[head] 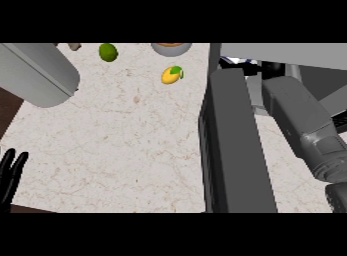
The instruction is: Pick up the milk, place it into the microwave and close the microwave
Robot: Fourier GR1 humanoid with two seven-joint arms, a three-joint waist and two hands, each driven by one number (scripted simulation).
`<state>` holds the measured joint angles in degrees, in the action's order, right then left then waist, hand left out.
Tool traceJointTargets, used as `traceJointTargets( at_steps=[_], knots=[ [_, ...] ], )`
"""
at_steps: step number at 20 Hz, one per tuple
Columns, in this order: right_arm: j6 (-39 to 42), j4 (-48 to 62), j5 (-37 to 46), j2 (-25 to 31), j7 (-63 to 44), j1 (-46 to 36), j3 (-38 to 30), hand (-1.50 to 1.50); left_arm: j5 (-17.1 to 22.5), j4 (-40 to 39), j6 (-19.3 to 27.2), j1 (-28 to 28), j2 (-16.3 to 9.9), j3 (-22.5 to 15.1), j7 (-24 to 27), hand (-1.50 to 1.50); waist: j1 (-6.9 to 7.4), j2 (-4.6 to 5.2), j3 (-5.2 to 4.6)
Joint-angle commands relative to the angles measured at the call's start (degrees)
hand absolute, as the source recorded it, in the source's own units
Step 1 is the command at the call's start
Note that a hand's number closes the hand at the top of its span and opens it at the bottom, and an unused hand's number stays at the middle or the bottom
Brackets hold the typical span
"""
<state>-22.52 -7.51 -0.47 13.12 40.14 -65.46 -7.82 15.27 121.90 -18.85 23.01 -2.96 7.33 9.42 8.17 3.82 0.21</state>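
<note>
The right forearm (309,125) runs from the near right corner up and away toward the far right, reaching past the open microwave door (231,145), which stands edge-on as a dark slab down the middle of the view. The right hand itself is hidden at the far end of that arm, behind the door's top edge and the grey microwave body (294,52), so I cannot tell whether its fingers are curled or straight. A small blue-and-white patch (231,61) shows just beyond the door's far end; it may be the milk, but too little shows to be sure. If so, the milk lies at the microwave's opening, far right, off the open marbled table (117,145).

My reading is that the placing step is in hand: the arm is inside or at the mouth of the microwave, and the door is not yet closed. The next move, as I judge it, calls for letting the milk stand inside, drawing the right arm back clear of the door's swing, then pushing the door shut.

The left hand (2,175) rests at the near left edge, fingers straight and up, holding nothing. A lime (108,52), a mango (171,75) and a bowl (170,48) lie on the far side of the table, well apart from the work
</note>
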Motion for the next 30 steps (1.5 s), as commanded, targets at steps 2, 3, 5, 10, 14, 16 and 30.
traceJointTargets(
  at_steps=[2,3,5,10,14,16,30],
  knots=[
    [-8.8,1.3,1.9,2.4,-0.6,-2.1,0.9,1.50,-1.7,-0.2,0.4,-1.6,0.0,-1.1,-0.5,-1.50,1.05,0.68,-0.04],
    [-11.9,2.4,4.5,2.1,0.0,-1.2,3.2,-1.50,-2.3,-0.3,0.0,-1.8,-0.6,-0.7,0.2,-1.50,1.92,1.05,-0.14],
    [-15.1,3.1,5.5,0.8,0.1,-1.3,4.1,-1.50,-2.5,-1.7,0.2,-2.6,-0.9,-0.4,0.0,-1.50,2.15,1.21,-0.12],
    [-17.4,3.9,6.4,2.2,-1.3,-3.1,4.6,-1.50,-4.3,-0.7,0.8,-3.2,-0.9,-1.3,-0.7,-1.50,2.98,1.48,0.08],
    [-14.5,5.5,5.8,1.0,-4.3,-2.7,4.1,-1.50,-4.7,-1.3,0.1,-4.1,-1.2,-2.2,-0.8,-1.50,2.71,1.39,0.17],
    [-11.9,4.9,4.7,-1.6,-4.3,-3.1,3.1,-1.50,-5.1,-2.2,0.4,-4.8,-1.2,-1.9,-0.5,-1.50,3.35,1.59,0.18],
    [-3.2,4.9,3.5,-0.5,-2.9,-1.1,1.1,-1.50,-9.4,-3.2,2.3,-7.2,0.9,-6.6,-2.4,-1.50,0.67,0.79,0.22]
  ],
)
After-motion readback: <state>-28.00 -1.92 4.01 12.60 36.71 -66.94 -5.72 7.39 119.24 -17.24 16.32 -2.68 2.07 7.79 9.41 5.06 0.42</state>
